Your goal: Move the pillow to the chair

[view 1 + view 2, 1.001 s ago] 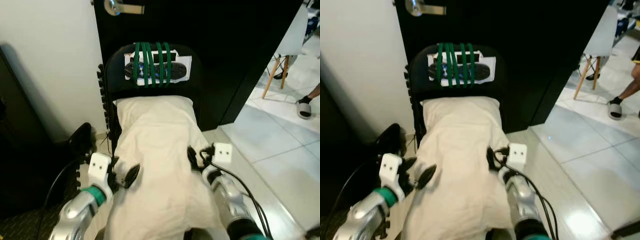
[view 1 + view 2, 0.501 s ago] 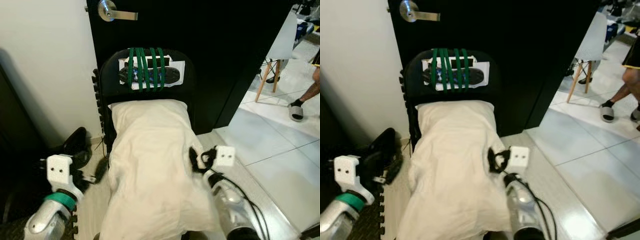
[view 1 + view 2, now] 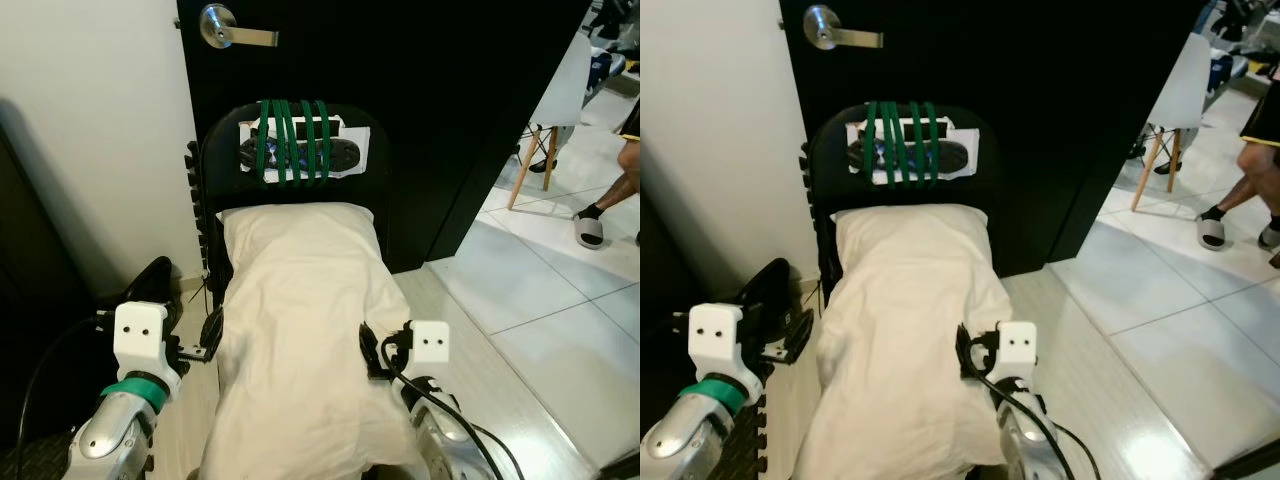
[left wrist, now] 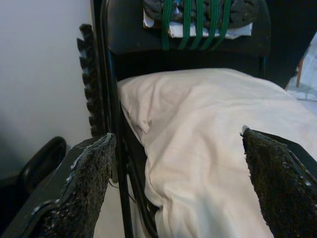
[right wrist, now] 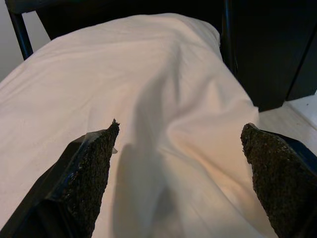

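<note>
Left eye view showed the cream pillow (image 3: 305, 330) lying lengthwise on the black chair (image 3: 225, 150), its far end against the chair's backrest and its near end hanging over the front of the seat; the backrest carried a dark bundle on white paper, bound on with green straps (image 3: 293, 140); the left gripper (image 4: 178, 183) was just off the pillow's left side beside the chair frame, its fingers (image 4: 84, 183) spread wide apart and holding nothing; the right gripper (image 5: 181, 173) hovered at the pillow's right edge near the front, its fingers (image 5: 84, 178) likewise spread wide with only the cloth between them, and whether they touched the cloth could not be told; behind the chair stood a black door (image 3: 450, 100) with a silver lever handle (image 3: 232, 28), and a white wall (image 3: 90, 130) lay to its left; dark objects sat on the floor beside the chair's left side; to the right, on the pale tiled floor (image 3: 540, 290), stood a white chair with wooden legs (image 3: 565, 100), and a person's foot in a sandal (image 3: 592, 225) was near it.
</note>
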Motion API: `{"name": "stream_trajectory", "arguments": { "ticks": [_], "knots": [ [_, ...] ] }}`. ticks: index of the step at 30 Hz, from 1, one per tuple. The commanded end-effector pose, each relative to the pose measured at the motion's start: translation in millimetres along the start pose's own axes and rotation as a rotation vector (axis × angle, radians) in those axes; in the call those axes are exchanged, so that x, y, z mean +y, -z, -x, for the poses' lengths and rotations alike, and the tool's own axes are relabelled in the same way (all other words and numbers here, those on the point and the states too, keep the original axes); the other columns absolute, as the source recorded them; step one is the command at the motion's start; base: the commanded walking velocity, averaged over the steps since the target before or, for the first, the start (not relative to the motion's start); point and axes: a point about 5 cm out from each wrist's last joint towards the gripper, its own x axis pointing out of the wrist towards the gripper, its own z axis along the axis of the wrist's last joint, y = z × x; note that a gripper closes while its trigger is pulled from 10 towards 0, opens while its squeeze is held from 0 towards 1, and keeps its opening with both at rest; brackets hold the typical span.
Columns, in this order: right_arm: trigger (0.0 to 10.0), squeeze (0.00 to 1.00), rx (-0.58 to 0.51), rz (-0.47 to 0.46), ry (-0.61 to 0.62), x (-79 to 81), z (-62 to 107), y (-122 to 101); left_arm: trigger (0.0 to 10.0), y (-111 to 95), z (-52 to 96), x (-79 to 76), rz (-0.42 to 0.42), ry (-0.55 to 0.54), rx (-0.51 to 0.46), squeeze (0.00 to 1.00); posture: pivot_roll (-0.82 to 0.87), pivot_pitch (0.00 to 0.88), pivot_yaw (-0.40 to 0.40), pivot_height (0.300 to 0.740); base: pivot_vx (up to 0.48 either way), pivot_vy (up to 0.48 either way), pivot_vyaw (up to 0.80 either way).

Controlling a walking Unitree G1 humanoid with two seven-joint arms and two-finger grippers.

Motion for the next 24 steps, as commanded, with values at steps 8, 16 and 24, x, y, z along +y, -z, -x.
{"name": "stream_trajectory", "arguments": {
  "ticks": [8, 16, 24],
  "knots": [
    [10.0, 0.00, 0.005, 0.001, 0.020, -0.2, -6.6, -6, 10.0, -3, -6.8, -4.0, -0.065, -0.006, -0.050, 0.00, 0.09, 0.021, -0.019, 0.641, 0.000, 0.000, 0.00],
    [10.0, 0.00, 0.012, -0.009, 0.033, 3.0, -5.1, -6, 10.0, -7, -11.7, -8.7, -0.072, 0.014, -0.039, 0.00, 0.10, 0.020, 0.005, 0.666, 0.000, 0.000, 0.00],
    [10.0, 0.00, 0.014, -0.047, 0.073, 5.1, -2.9, -1, 10.0, -11, -16.3, -8.5, -0.103, 0.061, -0.035, 0.00, 0.13, 0.024, 0.080, 0.691, 0.000, 0.000, 0.00]
  ]
}}
